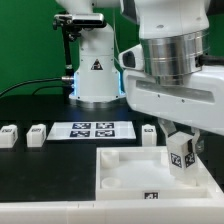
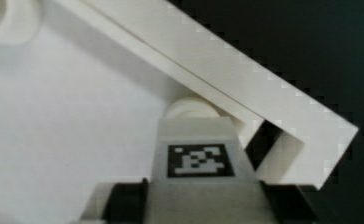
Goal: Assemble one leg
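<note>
My gripper (image 1: 181, 150) is shut on a leg (image 1: 181, 158), a small white block with a black-and-white tag, and holds it upright over the right corner of the large white square panel (image 1: 120, 172). In the wrist view the leg (image 2: 202, 150) sits between my dark fingers (image 2: 126, 200), its tagged face toward the camera, its far end at the panel's corner recess next to the raised rim (image 2: 214, 70). Whether the leg touches the panel cannot be told. Three more legs stand on the black table: two on the exterior view's left (image 1: 9, 136) (image 1: 36, 134) and one by my gripper (image 1: 149, 134).
The marker board (image 1: 92, 130) lies flat behind the panel. The robot base (image 1: 95, 70) stands at the back. A green wall closes the back of the scene. The large arm housing (image 1: 175, 70) fills the exterior view's upper right.
</note>
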You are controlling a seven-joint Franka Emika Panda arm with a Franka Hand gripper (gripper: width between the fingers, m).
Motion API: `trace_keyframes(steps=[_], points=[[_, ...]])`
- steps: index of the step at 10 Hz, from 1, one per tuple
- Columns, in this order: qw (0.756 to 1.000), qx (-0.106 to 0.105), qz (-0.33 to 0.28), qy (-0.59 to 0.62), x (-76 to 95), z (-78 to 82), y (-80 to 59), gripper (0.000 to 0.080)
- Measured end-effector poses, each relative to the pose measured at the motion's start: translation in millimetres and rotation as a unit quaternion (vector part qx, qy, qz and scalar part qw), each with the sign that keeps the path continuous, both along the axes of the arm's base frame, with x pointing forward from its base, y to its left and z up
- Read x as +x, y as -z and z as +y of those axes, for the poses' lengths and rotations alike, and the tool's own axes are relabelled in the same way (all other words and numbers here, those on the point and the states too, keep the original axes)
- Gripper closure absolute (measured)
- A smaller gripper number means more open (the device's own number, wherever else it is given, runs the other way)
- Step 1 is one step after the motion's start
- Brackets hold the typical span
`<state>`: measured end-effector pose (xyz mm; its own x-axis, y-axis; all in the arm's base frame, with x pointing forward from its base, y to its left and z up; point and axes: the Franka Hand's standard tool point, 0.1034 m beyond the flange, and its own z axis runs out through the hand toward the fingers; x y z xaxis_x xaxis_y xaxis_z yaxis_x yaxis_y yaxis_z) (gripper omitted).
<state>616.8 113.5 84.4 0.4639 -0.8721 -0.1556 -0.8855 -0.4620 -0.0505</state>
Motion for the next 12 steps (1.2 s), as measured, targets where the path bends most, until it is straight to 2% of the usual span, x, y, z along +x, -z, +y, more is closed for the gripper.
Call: trace_keyframes(steps=[3,6,8,9,11,12], points=[[0.987,-0.003,0.026,0.158,0.2,7.5,0.6,0.0506],[0.987,-0.001,0.027,0.160,0.8,7.9,0.8,0.0506],[0.990,-0.001,0.024,0.138,0.4,9.5,1.0,0.0258],[0.996,0.000,0.017,0.088,-0.3,10.8,1.2,0.0183],[0.998,0.005,-0.007,-0.056,-0.1,7.2,2.2,0.0157],[0.996,0.005,-0.011,-0.084,-1.3,6.7,3.4,0.0152]])
